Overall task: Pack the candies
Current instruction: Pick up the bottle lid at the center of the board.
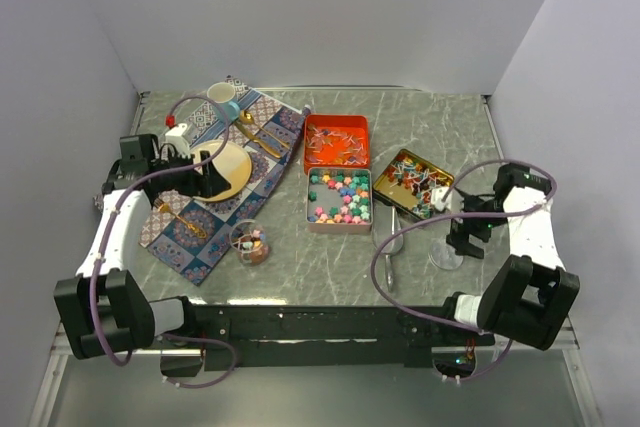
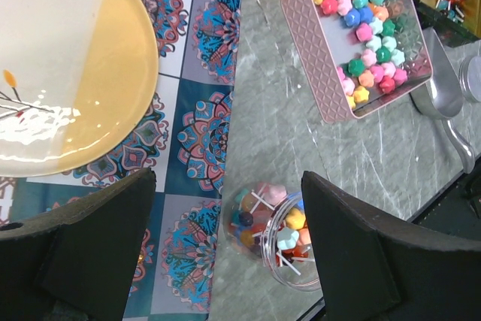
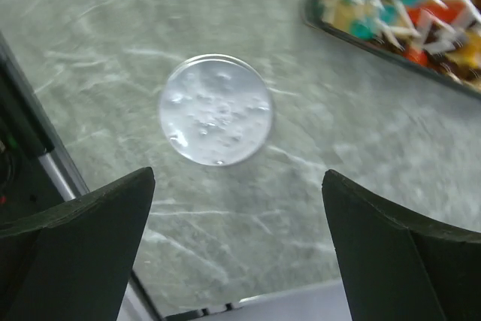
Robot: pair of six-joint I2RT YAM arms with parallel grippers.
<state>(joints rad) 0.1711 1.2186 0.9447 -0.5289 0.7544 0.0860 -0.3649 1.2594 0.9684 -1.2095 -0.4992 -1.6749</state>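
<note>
We count four containers of candies [image 1: 340, 197] on the surface [image 2: 285, 155]. The pink tin [image 1: 338, 229] in the middle holds pastel star lumps in pink, green, blue and yellow. Touching its far side, the orange tin [image 1: 336, 118] holds thin pale wrapped pieces. To the right, the gold tin [image 1: 399, 198] holds wrapped pieces in mixed colours. A small jar [image 2: 234, 219] at the edge of the cloth [image 2: 195, 118] holds a mix of lumps and wrapped pieces.

The left claw [image 2: 225, 212] hangs open above the edge of a plate, gripping nothing, with the jar ahead of it. The right claw [image 3: 237, 208] is also spread wide and empty, over a clear disc [image 3: 216, 109] lying flat near the gold tin. A scoop [image 2: 440, 88] lies beside the pink tin.
</note>
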